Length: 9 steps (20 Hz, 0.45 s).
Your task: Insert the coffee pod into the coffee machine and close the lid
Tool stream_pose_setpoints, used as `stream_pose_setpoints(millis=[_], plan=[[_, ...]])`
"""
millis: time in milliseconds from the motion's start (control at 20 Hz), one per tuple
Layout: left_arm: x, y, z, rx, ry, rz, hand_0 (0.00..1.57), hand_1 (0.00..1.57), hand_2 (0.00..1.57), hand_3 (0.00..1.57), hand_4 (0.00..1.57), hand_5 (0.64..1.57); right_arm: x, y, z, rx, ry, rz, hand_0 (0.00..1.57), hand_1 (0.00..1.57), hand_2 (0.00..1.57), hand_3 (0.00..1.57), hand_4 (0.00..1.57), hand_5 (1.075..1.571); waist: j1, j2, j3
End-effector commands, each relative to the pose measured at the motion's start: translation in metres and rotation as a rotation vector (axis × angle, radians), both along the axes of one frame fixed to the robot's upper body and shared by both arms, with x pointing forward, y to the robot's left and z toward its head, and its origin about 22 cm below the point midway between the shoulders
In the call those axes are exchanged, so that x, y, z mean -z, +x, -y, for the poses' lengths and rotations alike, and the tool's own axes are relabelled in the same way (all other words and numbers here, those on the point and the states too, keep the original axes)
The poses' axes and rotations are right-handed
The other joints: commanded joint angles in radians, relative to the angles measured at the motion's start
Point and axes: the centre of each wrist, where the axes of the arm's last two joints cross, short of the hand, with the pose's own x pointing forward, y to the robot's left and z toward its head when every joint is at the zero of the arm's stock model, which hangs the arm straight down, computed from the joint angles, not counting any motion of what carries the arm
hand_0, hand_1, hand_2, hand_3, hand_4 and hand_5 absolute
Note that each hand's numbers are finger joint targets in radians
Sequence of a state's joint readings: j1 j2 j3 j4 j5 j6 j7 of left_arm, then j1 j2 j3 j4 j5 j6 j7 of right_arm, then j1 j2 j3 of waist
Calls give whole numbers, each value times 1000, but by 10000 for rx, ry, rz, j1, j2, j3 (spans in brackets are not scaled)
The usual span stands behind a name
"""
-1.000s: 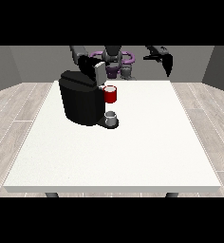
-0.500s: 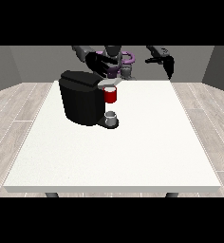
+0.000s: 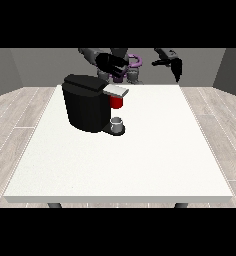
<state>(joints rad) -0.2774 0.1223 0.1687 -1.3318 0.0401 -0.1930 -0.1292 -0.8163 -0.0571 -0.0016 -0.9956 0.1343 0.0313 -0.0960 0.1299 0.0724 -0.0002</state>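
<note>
The black coffee machine (image 3: pixel 87 107) stands on the white table (image 3: pixel 140 160), left of the middle. Its grey lid (image 3: pixel 115 90) juts out flat towards the view's right, and a red thing at the machine (image 3: pixel 116 102) sits just under it. A small grey thing (image 3: pixel 118 123) rests on the machine's base below. The hand at the view's left (image 3: pixel 112 62) hovers above and behind the lid, apart from it. The hand at the view's right (image 3: pixel 173 63) is raised over the table's far edge with its fingers hanging straight down, holding nothing.
The robot's torso (image 3: pixel 127 67) stands behind the table's far edge. The machine takes up the far left part of the table.
The hand at the view's left has swung from behind the machine towards the view's right, ending above the lid. The other hand has barely shifted.
</note>
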Motion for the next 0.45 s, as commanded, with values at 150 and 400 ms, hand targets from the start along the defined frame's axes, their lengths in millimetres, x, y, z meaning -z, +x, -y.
stream_pose_setpoints(millis=[150, 400], plan=[[45, -34, 7, -15, -281, -676, 0, 0, 0, 0, 145, 1571, 55, -38, -9, -1076, 1201, -888, 0, 0, 0, 0, 275, 1571, -511, -1356, 2], [59, -45, -11, -965, -290, -1148, 0, 0, 0, 0, 192, 1571, 102, -78, 11, -471, 2375, -1767, 0, 0, 0, 0, 157, 1571, -1443, -1935, 2]])
